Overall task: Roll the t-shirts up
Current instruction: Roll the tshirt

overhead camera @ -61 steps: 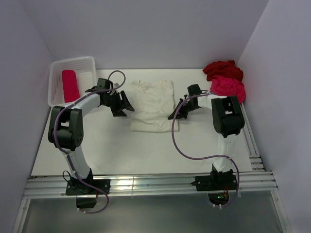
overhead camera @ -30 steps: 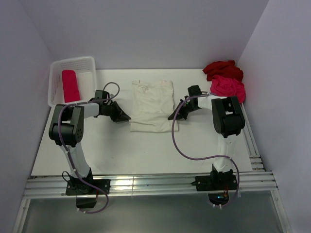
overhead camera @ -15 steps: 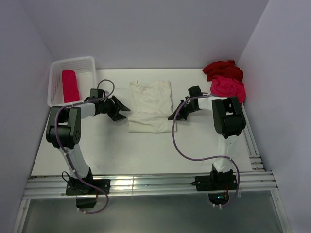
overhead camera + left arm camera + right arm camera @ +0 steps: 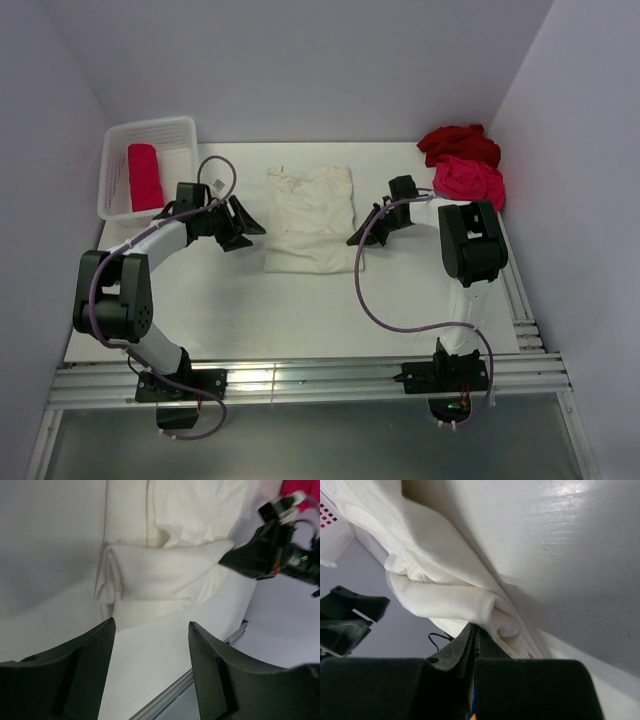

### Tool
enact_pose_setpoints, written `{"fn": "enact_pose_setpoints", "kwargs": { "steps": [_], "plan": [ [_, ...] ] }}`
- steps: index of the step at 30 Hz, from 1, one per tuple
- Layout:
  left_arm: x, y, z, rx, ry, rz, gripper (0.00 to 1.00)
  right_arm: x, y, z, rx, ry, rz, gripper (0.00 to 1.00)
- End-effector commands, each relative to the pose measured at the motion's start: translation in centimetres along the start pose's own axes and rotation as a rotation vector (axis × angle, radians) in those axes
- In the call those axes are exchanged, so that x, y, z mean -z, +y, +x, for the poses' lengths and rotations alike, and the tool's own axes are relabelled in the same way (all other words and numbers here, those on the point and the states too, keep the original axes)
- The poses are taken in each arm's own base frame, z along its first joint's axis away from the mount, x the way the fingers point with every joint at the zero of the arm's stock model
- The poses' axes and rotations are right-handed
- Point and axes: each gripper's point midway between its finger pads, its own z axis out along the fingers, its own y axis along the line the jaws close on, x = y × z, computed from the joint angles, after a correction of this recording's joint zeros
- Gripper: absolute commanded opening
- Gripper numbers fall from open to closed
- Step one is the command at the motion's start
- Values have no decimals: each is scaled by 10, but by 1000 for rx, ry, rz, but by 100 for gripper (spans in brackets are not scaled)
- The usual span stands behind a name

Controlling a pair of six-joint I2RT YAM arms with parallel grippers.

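Observation:
A cream-white t-shirt [image 4: 312, 215] lies folded flat in the middle of the table, its near end doubled over [image 4: 165, 580]. My left gripper [image 4: 250, 232] stands open just left of its near-left corner, nothing between the fingers [image 4: 151, 622]. My right gripper [image 4: 353, 240] is shut at the shirt's near-right edge, and a fold of the cream cloth [image 4: 435, 575] is pinched at its tips [image 4: 472, 626]. A dark red t-shirt [image 4: 458, 143] and a hot pink t-shirt [image 4: 470, 180] lie crumpled at the back right. A pink-red rolled t-shirt [image 4: 144, 177] lies in the basket.
The white mesh basket [image 4: 150, 125] stands at the back left, close behind my left arm. Aluminium rails [image 4: 300, 380] run along the table's near edge. White walls close in on three sides.
My left gripper has opened, let go of the cream shirt's left corner and drawn back to the left. The shirt has shifted slightly left. The right gripper has stayed put.

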Motion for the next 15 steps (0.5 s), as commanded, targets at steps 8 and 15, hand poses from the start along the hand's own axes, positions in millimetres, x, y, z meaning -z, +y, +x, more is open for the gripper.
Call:
{"fn": "enact_pose_setpoints", "kwargs": {
  "steps": [8,15],
  "plan": [
    [-14,25,39,-145,33,-122,65,15,17,-6,55,-47,-22,0],
    [-34,37,43,-158,40,-174,59,15,16,-3,59,-43,-15,0]
  ]
}}
